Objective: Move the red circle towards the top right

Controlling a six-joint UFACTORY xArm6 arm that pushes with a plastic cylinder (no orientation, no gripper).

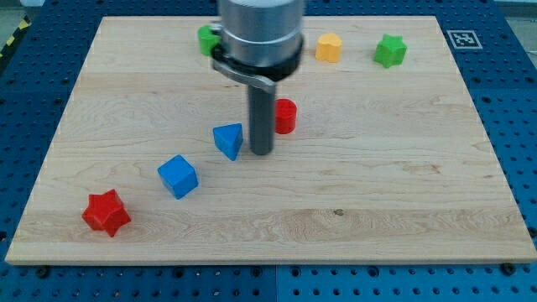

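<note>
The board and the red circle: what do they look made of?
The board looks like pale, unvarnished or matte wood: grain lines and a small dark knot show. The red circle, just right of my tip, looks like smooth, solid-coloured plastic or painted wood; its even colour leaves that open. The rod appears to be dark matte metal or plastic.

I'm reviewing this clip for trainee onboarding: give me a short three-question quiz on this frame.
1. True or false: my tip sits between the red circle and the blue triangle.
2. Which block lies nearest the view's bottom left? A) red star B) blue cube C) yellow block
3. How many green blocks show?

Key: 1 true; 2 A; 3 two: the green star, and a green block partly hidden behind the arm.
</note>
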